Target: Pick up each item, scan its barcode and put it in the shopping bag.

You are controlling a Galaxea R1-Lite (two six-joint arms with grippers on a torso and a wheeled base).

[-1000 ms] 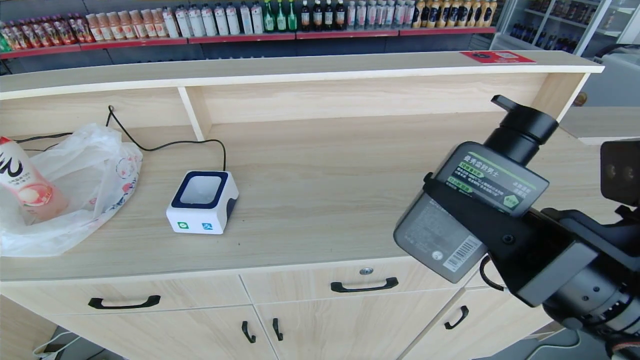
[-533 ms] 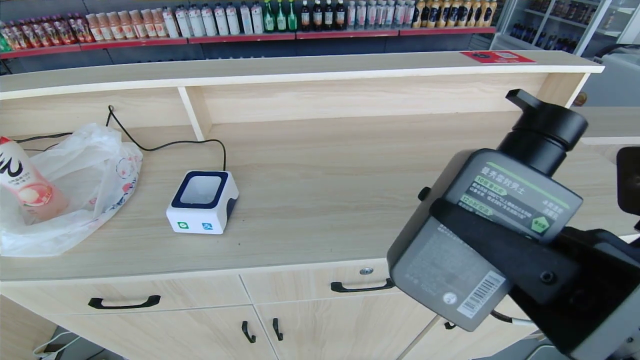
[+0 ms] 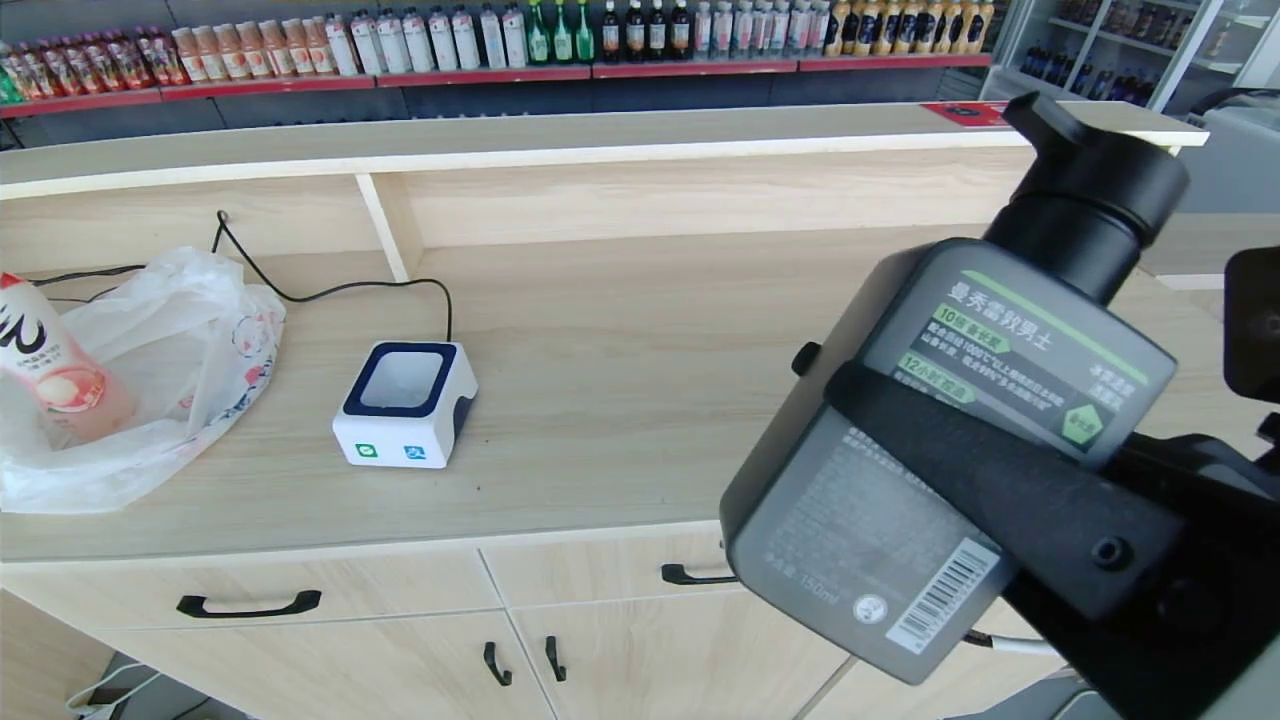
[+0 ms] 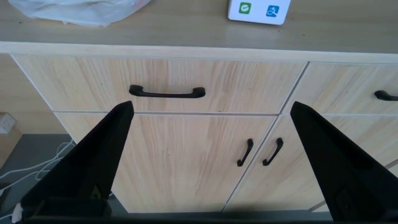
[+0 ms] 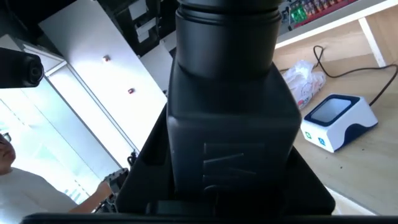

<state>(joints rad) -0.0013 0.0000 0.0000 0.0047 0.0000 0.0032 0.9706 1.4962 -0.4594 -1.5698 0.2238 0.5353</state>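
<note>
A dark grey pump bottle [image 3: 950, 440] with a black pump head and a white barcode near its base hangs in the air at the right, close to the head camera. My right gripper [image 3: 1000, 490] is shut across its middle; from the wrist the bottle [image 5: 230, 118] rises between the fingers. The white scanner [image 3: 405, 403] with a dark window sits on the wooden counter [image 3: 640, 400], left of the bottle, also seen as the scanner [image 5: 339, 121]. The white shopping bag [image 3: 150, 380] lies at the far left with a pink drink bottle [image 3: 45, 365] in it. My left gripper [image 4: 208, 162] is open, low before the cabinet doors.
A black cable [image 3: 330, 285] runs from the scanner toward the back panel. A raised shelf [image 3: 600, 140] backs the counter, with store shelves of bottles [image 3: 500, 40] behind. Drawers and doors with black handles [image 3: 248, 605] lie under the counter edge.
The right gripper has lifted the pump bottle up and toward the camera, shifting it a little left; it looms larger now. Scanner, bag and drink bottle have not moved.
</note>
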